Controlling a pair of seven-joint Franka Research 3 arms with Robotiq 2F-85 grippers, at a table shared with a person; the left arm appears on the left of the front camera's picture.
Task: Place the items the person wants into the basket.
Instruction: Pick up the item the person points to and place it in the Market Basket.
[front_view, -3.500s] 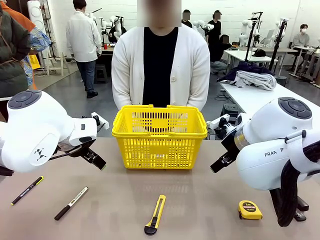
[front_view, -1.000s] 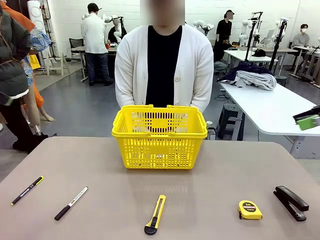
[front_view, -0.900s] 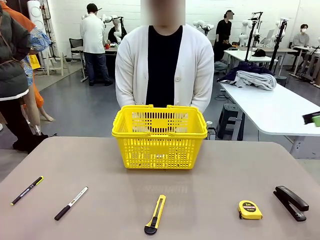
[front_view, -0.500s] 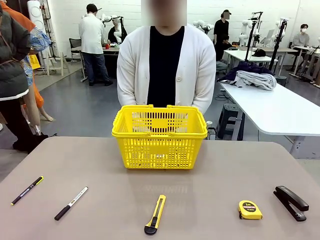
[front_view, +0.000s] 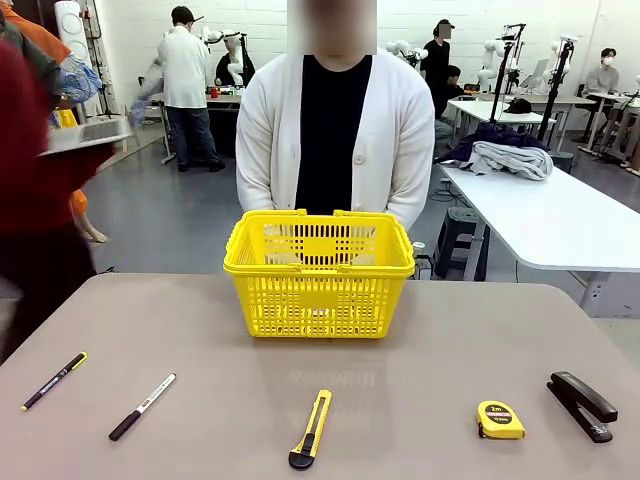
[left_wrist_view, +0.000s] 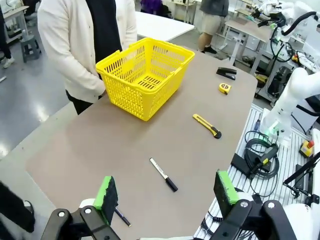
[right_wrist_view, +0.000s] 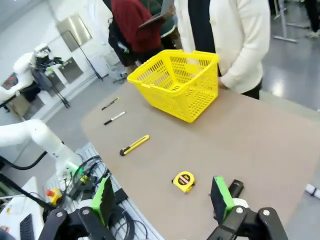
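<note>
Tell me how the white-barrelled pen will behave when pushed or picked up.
The white-barrelled pen looks slim and round, so it would likely roll if nudged sideways on the table. Its straight thin barrel suggests it is stiff and light. Lying flat, it offers little height, so a pinch may slip.

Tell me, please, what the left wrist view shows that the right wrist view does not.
Left wrist view's own: the left gripper, jaws open, and the right arm's white base. Right wrist view's own: the right gripper, jaws open, the left arm, and a passer-by in red. Shared: the basket, black pen, white pen, utility knife, tape measure, stapler and the person in the white cardigan.
</note>
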